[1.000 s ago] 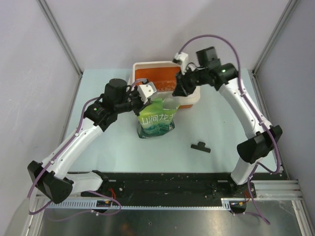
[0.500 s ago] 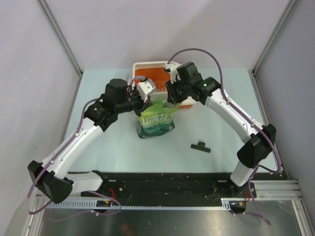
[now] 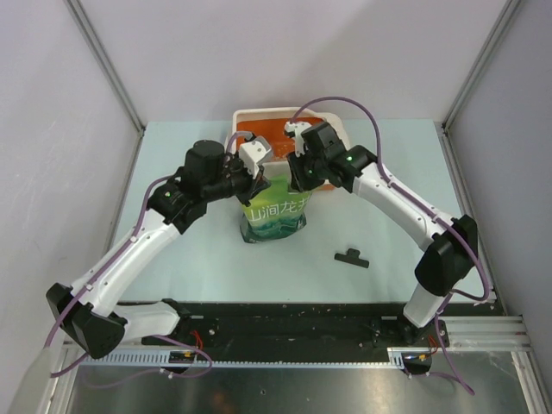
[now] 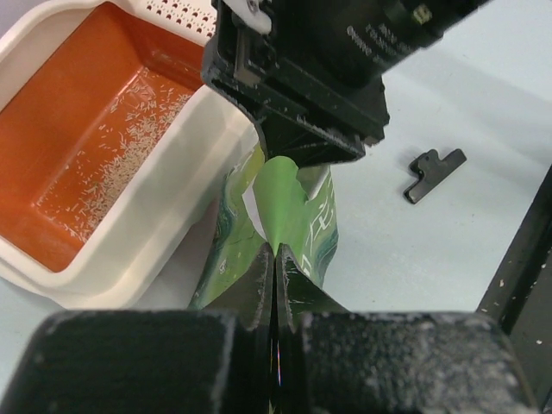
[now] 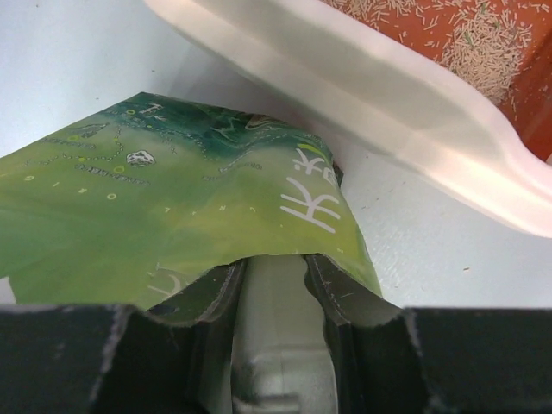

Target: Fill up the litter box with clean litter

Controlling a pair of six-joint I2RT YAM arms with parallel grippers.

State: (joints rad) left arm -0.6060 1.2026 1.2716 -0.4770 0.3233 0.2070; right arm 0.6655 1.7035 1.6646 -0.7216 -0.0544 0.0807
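The litter box [image 3: 255, 117] stands at the back of the table, orange inside with a cream rim [image 4: 185, 172]. A thin scatter of pale clean litter [image 4: 112, 164] lies on its floor, also visible in the right wrist view [image 5: 470, 43]. Just in front of it a green pouch [image 3: 274, 216] with white characters stands on the table. My left gripper [image 4: 276, 254] is shut on the pouch's top edge. My right gripper [image 5: 276, 259] is at the pouch's top right edge [image 3: 296, 179], jaws apart, fingertips hidden under the pouch's flap [image 5: 172, 207].
A small black clip [image 3: 351, 257] lies on the table to the right of the pouch, also seen in the left wrist view [image 4: 435, 171]. Grey walls with metal posts close in the left, right and back sides.
My right arm swung left and down from over the box's right end to the pouch's top edge. The left gripper kept its hold on the pouch and hardly moved.
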